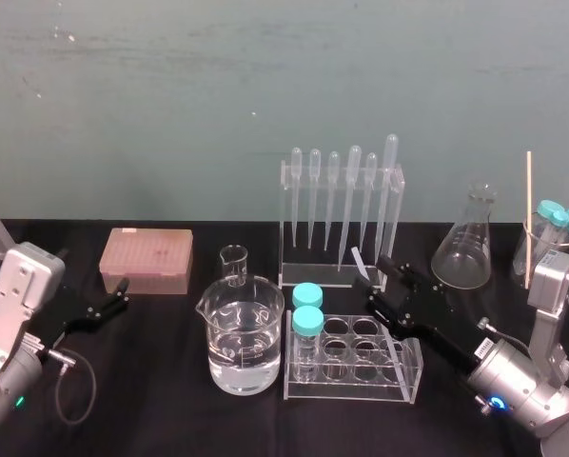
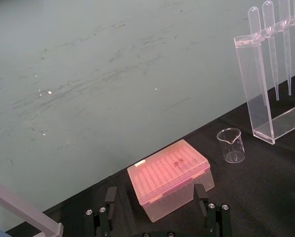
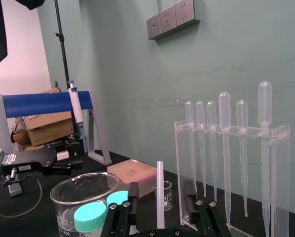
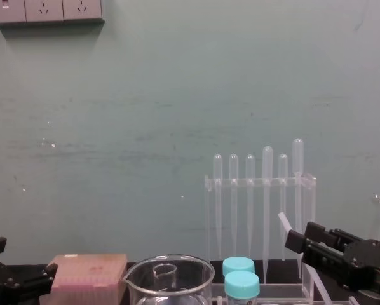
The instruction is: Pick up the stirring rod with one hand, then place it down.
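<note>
Between opening fingers of right gripper (image 1: 376,269), stirring rod (image 3: 160,191) appearing released; tube rack (image 1: 405,377) sitting just below. Next move calling for opening fully, then withdrawing. Left gripper (image 1: 119,293) idling, fingers spread.

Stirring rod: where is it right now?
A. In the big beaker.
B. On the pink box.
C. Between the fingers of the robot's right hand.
C: the stirring rod leans between the opening fingers of the right hand; the left hand sits idle by the pink box.
</note>
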Motion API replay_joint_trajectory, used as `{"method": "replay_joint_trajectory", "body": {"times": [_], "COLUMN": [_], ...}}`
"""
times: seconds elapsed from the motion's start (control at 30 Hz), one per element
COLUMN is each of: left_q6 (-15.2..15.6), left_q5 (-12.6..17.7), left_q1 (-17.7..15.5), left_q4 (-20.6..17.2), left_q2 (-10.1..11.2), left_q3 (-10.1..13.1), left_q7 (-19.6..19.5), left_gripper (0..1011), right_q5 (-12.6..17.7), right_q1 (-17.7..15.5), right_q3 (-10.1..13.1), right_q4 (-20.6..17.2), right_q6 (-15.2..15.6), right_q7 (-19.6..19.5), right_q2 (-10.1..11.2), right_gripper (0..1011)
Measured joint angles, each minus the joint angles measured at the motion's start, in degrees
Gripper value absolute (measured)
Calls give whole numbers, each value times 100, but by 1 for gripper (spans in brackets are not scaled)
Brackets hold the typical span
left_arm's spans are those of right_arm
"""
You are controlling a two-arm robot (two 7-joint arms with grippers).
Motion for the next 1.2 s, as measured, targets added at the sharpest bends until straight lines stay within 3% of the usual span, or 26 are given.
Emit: {"method": "replay_joint_trajectory", "body": {"times": [0.43, 0.53, 0.73, 0.8, 0.93, 1.0, 1.2], "left_q6": [0, 0, 0, 0, 0, 0, 0], "left_q5": [0, 0, 0, 0, 0, 0, 0], "left_q1": [0, 0, 0, 0, 0, 0, 0], "left_q4": [0, 0, 0, 0, 0, 0, 0], "left_q2": [0, 0, 0, 0, 0, 0, 0], "left_q3": [0, 0, 0, 0, 0, 0, 0], "left_q7": [0, 0, 0, 0, 0, 0, 0], "left_gripper": [1000, 1000, 1000, 1000, 1000, 1000, 1000], "right_q5": [-14, -179, -810, -956, -1108, -1110, -1144], "right_q1": [-4, -50, -224, -300, -553, -751, -1093], "right_q3": [0, 45, 306, 405, 650, 794, 974], "right_q4": [-21, -256, -808, -957, -1283, -1420, -1507], "right_q6": [-21, -287, -1044, -1076, -756, -353, 362], "right_q7": [-17, -186, -822, -1035, -1517, -1733, -1987], "right_q2": [2, 15, -22, -29, -9, 51, 191], "right_gripper": [934, 1003, 1000, 1000, 1000, 1000, 1000]}}
